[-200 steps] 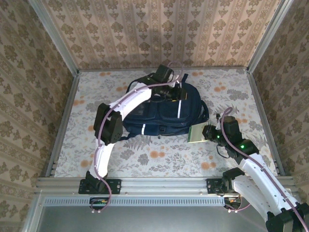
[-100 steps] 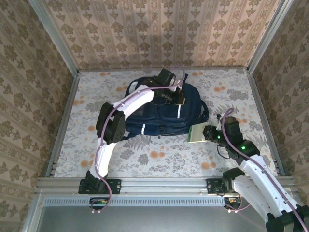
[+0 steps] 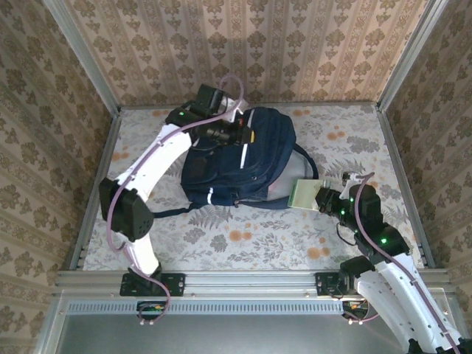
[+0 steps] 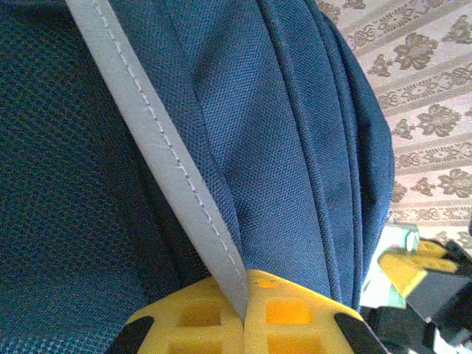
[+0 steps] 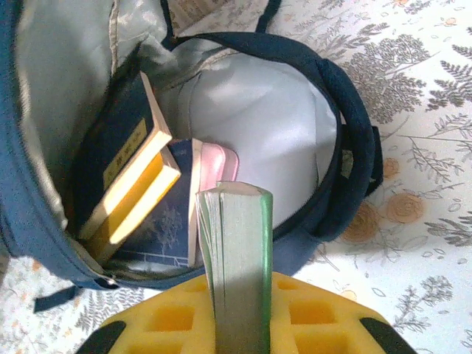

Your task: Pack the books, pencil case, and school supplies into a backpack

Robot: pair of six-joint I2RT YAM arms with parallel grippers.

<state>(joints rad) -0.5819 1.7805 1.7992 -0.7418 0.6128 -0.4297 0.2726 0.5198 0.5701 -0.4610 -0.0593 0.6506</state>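
The navy backpack (image 3: 251, 166) lies mid-table with its mouth turned to the right. My left gripper (image 3: 240, 137) is shut on the white-grey stripe (image 4: 158, 158) at its top, with navy fabric (image 4: 295, 140) all round the yellow fingers (image 4: 295, 313). My right gripper (image 3: 324, 199) is shut on the small green-and-white book (image 3: 304, 193), held edge-up (image 5: 236, 243) just outside the open mouth. Inside against the grey lining (image 5: 258, 110) lean two navy books (image 5: 118, 158) and a pale pink thing (image 5: 223, 164). The pencil case is out of view.
The floral table top (image 3: 243, 240) has free room in front of the backpack and to its right (image 5: 420, 110). A black strap (image 3: 166, 212) trails toward the left arm's base. Patterned walls (image 3: 59, 110) close in the table on three sides.
My left gripper shut on the stripe and pulled the backpack's top to the left and up, turning the bag. My right gripper shifted slightly right with the green book.
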